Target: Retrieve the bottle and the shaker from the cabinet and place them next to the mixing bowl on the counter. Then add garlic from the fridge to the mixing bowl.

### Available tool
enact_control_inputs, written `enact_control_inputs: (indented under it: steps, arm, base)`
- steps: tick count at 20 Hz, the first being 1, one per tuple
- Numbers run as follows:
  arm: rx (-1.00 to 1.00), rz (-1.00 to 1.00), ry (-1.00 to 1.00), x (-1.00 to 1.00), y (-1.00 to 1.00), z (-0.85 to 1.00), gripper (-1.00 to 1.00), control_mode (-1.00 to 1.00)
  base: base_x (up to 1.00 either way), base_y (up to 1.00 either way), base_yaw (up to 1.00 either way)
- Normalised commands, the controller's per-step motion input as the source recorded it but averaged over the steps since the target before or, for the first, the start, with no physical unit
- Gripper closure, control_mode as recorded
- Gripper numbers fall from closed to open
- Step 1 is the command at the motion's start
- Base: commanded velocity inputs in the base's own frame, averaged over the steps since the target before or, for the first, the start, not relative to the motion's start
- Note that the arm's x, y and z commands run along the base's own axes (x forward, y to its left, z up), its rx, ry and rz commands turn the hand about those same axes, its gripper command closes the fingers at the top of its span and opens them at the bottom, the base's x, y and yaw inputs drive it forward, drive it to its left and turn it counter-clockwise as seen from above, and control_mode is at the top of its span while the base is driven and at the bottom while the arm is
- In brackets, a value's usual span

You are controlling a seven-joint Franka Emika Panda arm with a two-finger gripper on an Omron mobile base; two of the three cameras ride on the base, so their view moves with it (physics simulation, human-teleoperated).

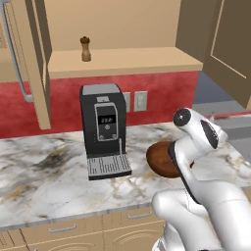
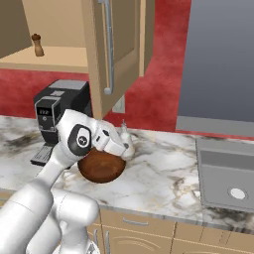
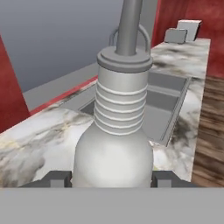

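The arm is bent low and forward, its pincer [image 3: 112,177] clamped on the bottle [image 3: 114,144].

No legible text (display digits blurred)

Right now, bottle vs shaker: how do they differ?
The bottle is pale grey with a ribbed neck; the shaker is brown wood with a knob top. The bottle sits between the gripper fingers, low over the counter beside the mixing bowl; the shaker stands alone on the cabinet shelf. Both are upright.
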Motion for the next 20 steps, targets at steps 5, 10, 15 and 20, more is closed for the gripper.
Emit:
enact_control_inputs:
  steps: [5,10,15,20]
  arm:
    - [0.02,0.14,-0.03,-0.03,-0.59,-0.32,1.00,-1.00]
    - [0.00,0.17,0.00,0.00,-0.44,-0.40,1.00,-1.00]
    - [0.00,0.30,0.00,0.01,-0.56,-0.42,1.00,-1.00]
    - [0.01,0.43,0.00,0.01,-0.49,-0.24,1.00,-1.00]
  base:
    - [0.00,0.00,0.00]
    - [0.00,0.00,0.00]
    - [0.00,0.00,0.00]
    - [0.00,0.00,0.00]
